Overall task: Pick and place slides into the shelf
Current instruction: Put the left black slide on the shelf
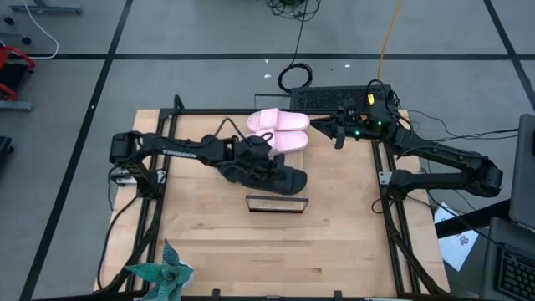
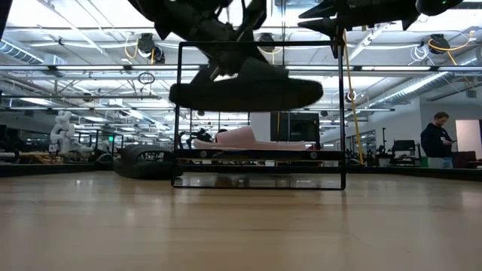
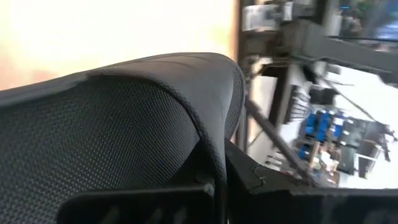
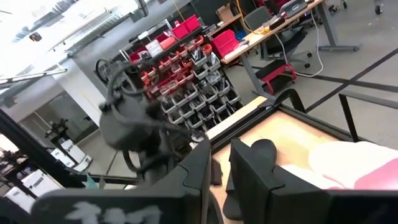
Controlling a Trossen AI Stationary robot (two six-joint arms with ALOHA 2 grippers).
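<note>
A matte black slide (image 2: 247,89) with a wide, finely textured strap hangs in the air above the desk (image 1: 334,242), level with the upper part of the shelf (image 2: 260,177) frame in the low view; the left hand (image 1: 261,163) has closed on it, and in the left wrist view the woven strap (image 3: 112,137) fills much of the lower left of the frame with the dark fingers (image 3: 249,180) pressed just beneath it. From above, the left arm reaches from the desk's left edge across to the middle, its hand sitting over the black slide beside the small light-wood shelf (image 1: 277,203) with its thin dark frame. The pale pink pair (image 1: 278,124) lies side by side near the far edge of the desk; the low view shows one pink slide (image 2: 248,138) lying flat beyond the frame, and another black slide (image 2: 147,162) resting on the desk to the left. The right arm waits at the far right corner, its hand (image 1: 337,134) raised near the pink pair; the right wrist view shows its two fingers (image 4: 249,171) with a narrow gap between them, holding nothing, with the pink slide (image 4: 354,165) just beyond, and a dark sole (image 4: 249,174) beside it.
</note>
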